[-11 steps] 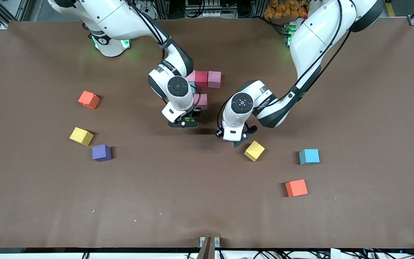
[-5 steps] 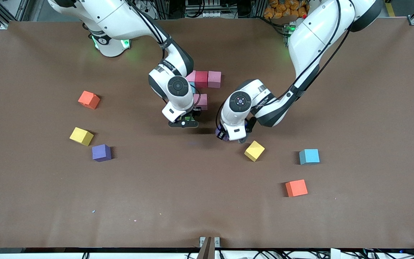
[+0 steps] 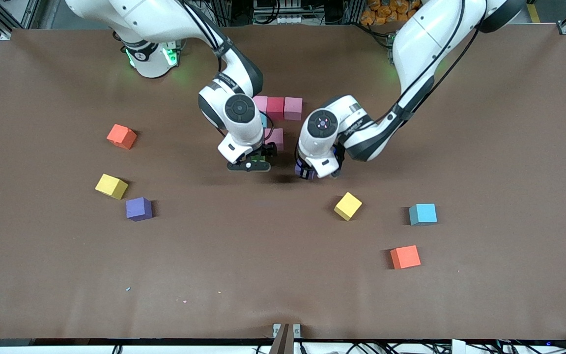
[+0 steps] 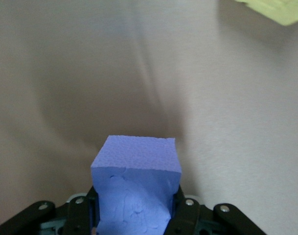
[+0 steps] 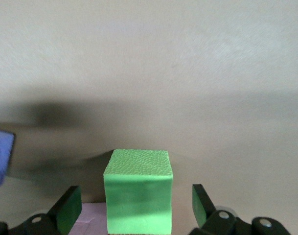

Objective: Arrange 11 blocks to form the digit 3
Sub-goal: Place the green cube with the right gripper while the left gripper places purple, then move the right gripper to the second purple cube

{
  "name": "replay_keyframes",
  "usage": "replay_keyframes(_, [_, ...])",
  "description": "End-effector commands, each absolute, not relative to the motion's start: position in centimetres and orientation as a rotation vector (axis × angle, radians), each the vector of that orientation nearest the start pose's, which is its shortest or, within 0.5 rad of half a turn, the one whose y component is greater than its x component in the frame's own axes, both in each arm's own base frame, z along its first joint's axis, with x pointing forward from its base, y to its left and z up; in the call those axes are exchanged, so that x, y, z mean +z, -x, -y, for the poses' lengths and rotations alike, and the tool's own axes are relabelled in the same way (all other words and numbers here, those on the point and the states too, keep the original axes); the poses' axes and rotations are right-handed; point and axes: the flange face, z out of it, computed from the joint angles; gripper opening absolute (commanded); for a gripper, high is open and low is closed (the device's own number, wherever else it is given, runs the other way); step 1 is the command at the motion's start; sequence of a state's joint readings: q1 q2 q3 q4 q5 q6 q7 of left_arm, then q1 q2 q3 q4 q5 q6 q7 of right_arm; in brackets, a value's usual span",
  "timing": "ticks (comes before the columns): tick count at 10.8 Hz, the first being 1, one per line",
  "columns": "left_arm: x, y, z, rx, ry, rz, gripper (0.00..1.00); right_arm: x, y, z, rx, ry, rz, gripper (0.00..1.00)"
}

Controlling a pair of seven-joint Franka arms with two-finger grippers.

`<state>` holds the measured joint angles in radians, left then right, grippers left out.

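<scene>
On the brown table [image 3: 42, 275] you had loose matte cubes: an orange [image 3: 121, 136], a yellow [image 3: 111, 186] and a purple one [image 3: 138, 209] toward the right arm's end. Your right gripper [image 5: 137, 208] hung with jaws apart around a green cube [image 5: 138, 189] beside the partly built pink, red and sky-blue digit 3 [image 3: 278, 109]. Your left gripper [image 4: 135, 208] was clamped on a purple cube [image 4: 136, 188], above the table. Another yellow cube [image 3: 347, 206], a sky-blue [image 3: 423, 214] and an orange one [image 3: 405, 256] lay nearer the front camera.
</scene>
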<state>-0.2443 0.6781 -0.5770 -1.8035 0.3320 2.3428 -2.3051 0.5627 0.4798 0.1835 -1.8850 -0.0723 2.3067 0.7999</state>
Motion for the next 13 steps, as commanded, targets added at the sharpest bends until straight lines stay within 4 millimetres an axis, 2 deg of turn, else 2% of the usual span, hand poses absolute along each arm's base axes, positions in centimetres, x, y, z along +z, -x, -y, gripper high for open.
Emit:
replay_keyframes(1, [22.9, -44.7, 44.7, 0.133, 2.327, 2.068, 0.0, 26.8, -48.5, -38.3, 0.09, 3.152, -0.094, 1.0])
replay_keyframes(2, [22.6, -44.4, 44.6, 0.133, 2.264, 2.125, 0.0, 26.9, -49.7, -36.8, 0.09, 3.151, -0.049, 1.0])
replay_keyframes(3, [22.4, -44.1, 44.7, 0.138, 2.231, 2.157, 0.0, 27.0, -51.3, -34.4, 0.092, 3.15, -0.043, 1.0])
replay_keyframes(6, [21.9, -43.3, 45.3, 0.164, 2.124, 2.298, 0.0, 27.2, -56.5, -25.3, 0.107, 3.14, 0.136, 1.0])
replay_keyframes(8, [21.6, -42.4, 45.3, 0.162, 2.1, 2.305, 0.0, 27.7, -59.7, -19.2, 0.085, 3.12, 0.251, 1.0])
replay_keyframes(10, [21.8, -41.8, 45.8, 0.173, 2.073, 2.335, 0.0, 27.9, -61.2, -15.9, 0.067, 3.113, 0.361, 1.0])
replay_keyframes(13, [22.1, -40.7, 46.8, 0.183, 2.084, 2.342, 0.0, 26.7, -62.7, -10.5, 0.069, 3.125, 0.566, 1.0])
